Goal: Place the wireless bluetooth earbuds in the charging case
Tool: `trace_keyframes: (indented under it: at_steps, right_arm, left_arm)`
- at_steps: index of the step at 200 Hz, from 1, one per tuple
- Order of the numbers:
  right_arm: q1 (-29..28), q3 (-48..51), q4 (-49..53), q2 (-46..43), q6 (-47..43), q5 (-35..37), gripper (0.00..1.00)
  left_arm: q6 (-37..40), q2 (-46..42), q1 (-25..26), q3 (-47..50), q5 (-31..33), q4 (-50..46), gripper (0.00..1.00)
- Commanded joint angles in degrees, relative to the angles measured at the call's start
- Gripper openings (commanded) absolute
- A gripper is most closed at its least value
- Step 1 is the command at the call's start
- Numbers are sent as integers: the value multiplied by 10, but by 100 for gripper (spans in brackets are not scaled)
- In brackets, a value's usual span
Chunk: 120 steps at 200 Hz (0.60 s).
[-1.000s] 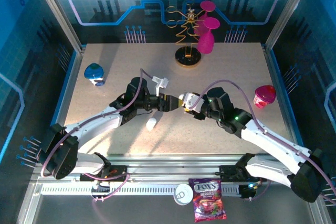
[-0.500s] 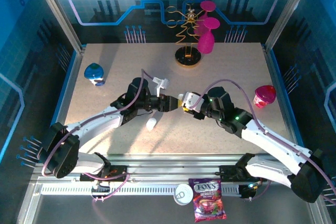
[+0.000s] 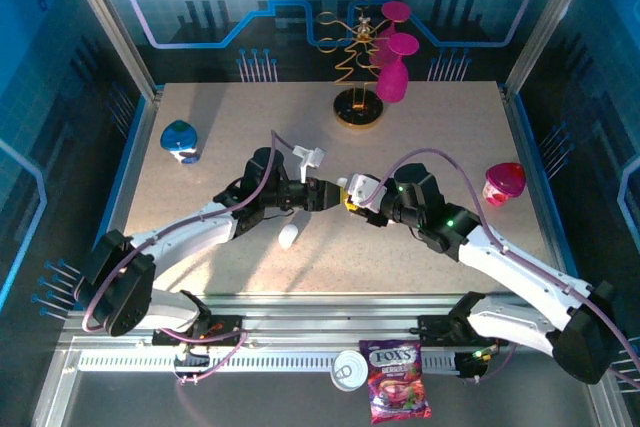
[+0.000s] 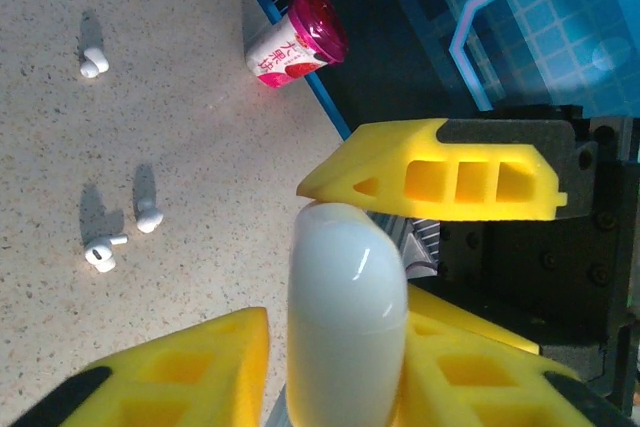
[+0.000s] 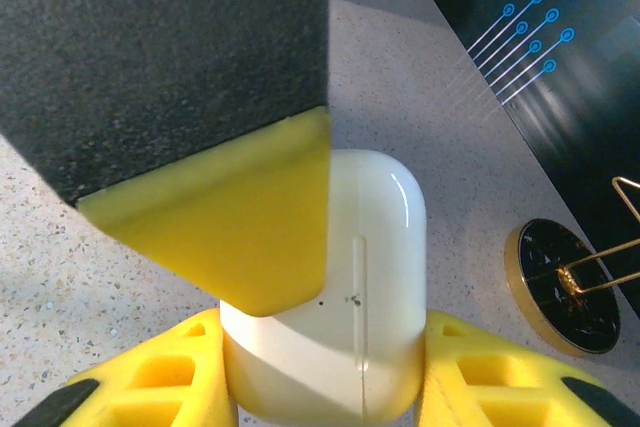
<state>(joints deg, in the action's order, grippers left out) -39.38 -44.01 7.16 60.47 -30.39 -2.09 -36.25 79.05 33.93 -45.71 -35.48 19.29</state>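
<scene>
Charging case [image 4: 345,317], glossy white and pill-shaped, stands between the fingers of the left tool [image 4: 340,357]; whether they clamp it I cannot tell. Earbuds [image 4: 100,252] and a pink-lidded cup [image 4: 297,42] lie beyond on the bench [image 4: 200,147].

Right wrist: the right tool [image 5: 325,357] clamps the case's base, with a left-tool finger crossing its front.

From above, both tools meet mid-bench, with a wire stand [image 3: 357,97] behind.

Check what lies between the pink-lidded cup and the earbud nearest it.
Bare tabletop separates the cup from that earbud, as the left wrist view shows.
</scene>
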Motion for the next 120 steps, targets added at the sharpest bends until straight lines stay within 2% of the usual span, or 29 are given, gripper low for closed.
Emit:
trace_keyframes:
  at_steps: [1, 28, 40, 59, 71, 87, 94, 120]
  right_arm:
    - [-6, -20, -21, 2, 10, -14, 32]
    - [-6, -18, -23, 1, 13, -6, 35]
    - [-5, -15, -29, -4, 18, -5, 44]
    - [5, -11, -37, -23, 40, -33, 62]
    - [25, -8, -39, -43, 70, -91, 73]
    - [71, -5, -45, -71, 129, -212, 82]
    - [95, -5, -54, -80, 170, -262, 83]
    - [158, -20, -64, -92, 283, -358, 84]
  left_arm:
    - [-10, 8, 6, -17, -8, 28, 27]
    - [-6, 8, 5, -6, -12, 44, 8]
    - [1, 6, 5, 2, -15, 61, 6]
    - [34, -2, 5, 24, -24, 110, 6]
    - [72, -11, 5, 43, -34, 152, 6]
    - [126, -21, 5, 62, -47, 196, 6]
    - [148, -24, 5, 68, -54, 209, 7]
    - [217, -29, 5, 73, -99, 238, 8]
